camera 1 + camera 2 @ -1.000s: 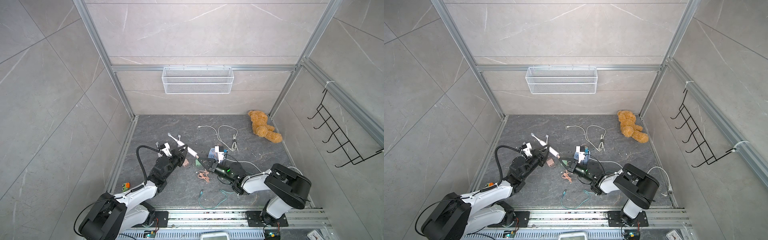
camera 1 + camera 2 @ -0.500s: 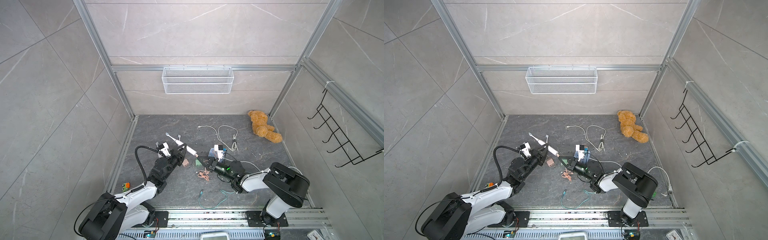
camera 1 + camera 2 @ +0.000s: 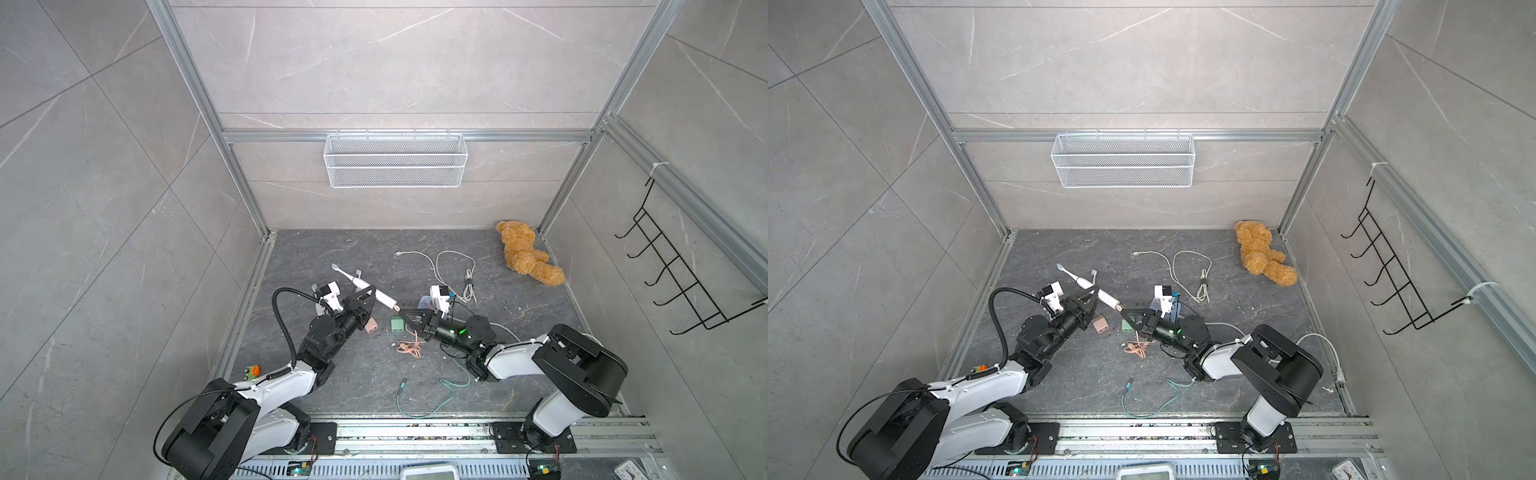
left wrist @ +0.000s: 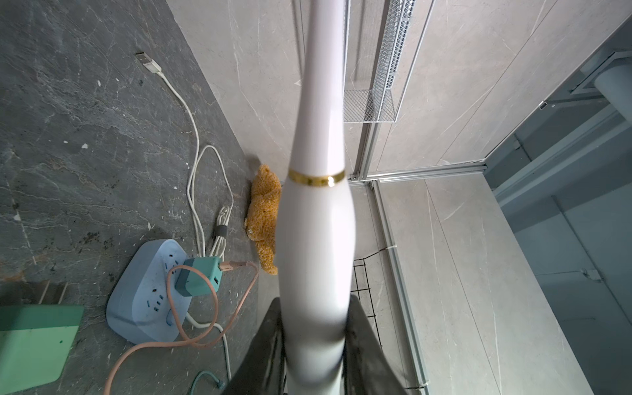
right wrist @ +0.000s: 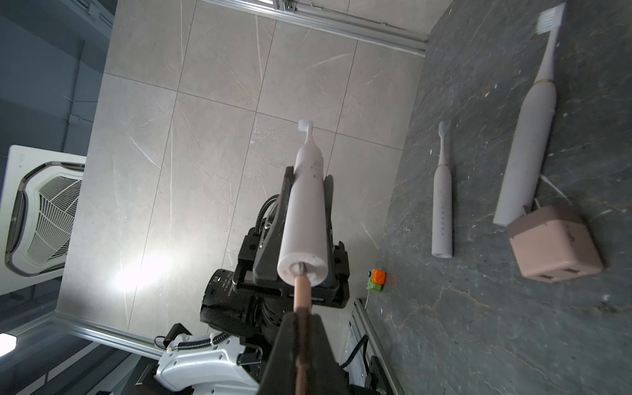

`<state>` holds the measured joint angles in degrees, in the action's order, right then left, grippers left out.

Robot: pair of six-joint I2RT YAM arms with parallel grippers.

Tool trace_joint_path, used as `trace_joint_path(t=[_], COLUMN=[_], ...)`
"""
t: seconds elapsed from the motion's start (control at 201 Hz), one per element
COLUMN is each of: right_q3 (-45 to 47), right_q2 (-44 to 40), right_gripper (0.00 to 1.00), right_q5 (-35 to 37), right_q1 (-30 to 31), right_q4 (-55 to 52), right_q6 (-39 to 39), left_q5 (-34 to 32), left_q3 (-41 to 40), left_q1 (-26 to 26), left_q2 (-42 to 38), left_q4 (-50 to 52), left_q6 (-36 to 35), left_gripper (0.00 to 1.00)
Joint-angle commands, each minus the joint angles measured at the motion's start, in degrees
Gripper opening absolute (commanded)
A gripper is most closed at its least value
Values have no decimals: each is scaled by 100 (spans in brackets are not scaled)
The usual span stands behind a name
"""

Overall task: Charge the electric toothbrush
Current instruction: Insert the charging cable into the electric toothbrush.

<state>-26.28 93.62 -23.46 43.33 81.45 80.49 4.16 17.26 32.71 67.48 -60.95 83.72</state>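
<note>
Our left tool (image 3: 368,293) grips the toothbrush (image 3: 385,299) above the worktop's (image 3: 519,332) middle, base turned toward our right tool (image 3: 406,312), which is closed on the pink plug (image 5: 302,287) so its tip meets the base port squarely.

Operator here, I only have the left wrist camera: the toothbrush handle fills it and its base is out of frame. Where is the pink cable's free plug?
Observer: The right gripper is shut on the pink plug. Its metal tip is at the centre of the base of the held toothbrush; how deep it sits I cannot tell.
Operator: How much handle is free there?
Observer: In a top view the base end sticks out past the left gripper toward the right arm.
Operator: Anything lying by my arm?
Observer: Two more toothbrushes on the floor, a slim one and a larger one, with a pink cube at the larger's base.
</note>
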Motion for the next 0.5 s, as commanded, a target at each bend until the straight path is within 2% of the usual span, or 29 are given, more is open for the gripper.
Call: trace_joint_path(t=[0.0, 0.234, 0.498], right_q3=[-239, -486, -527], right_q2=[-108, -99, 39], right_gripper=[0, 0, 0], right_q5=[-97, -539, -406], right_q1=[-87, -242, -266], right_q4=[-30, -86, 257], right_q6=[140, 196, 374], left_q5=[595, 755, 659], left_q3=[49, 182, 181], left_q1=[150, 318, 629], left_q2=[-25, 76, 140], left_q4=[-655, -683, -725], left_q6=[-271, -466, -600], left_gripper=[0, 0, 0])
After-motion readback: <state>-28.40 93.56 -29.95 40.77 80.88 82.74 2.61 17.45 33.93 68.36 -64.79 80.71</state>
